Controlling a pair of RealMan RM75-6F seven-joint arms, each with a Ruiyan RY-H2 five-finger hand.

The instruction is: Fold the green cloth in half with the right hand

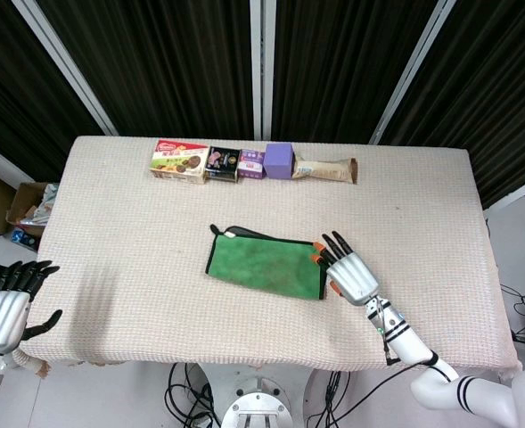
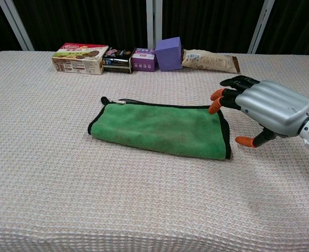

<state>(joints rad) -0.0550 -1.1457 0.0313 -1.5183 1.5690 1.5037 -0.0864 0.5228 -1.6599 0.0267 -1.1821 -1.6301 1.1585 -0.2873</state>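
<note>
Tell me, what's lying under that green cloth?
Only the woven tablecloth shows around the green cloth, which lies flat with a black edge. Whatever its layers cover is hidden. The right robot hand is beside its edge, holding nothing.

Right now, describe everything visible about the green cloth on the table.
The green cloth with dark edging lies flat near the middle of the beige woven table cover. It looks soft and fuzzy, like microfibre, with faint brownish patches. It forms a long rectangle that appears doubled over, a black lower layer peeking out along its far edge, and a small pale tag at its far left corner. The right robot hand hovers at its right end with fingertips close; whether they touch it is unclear.
</note>
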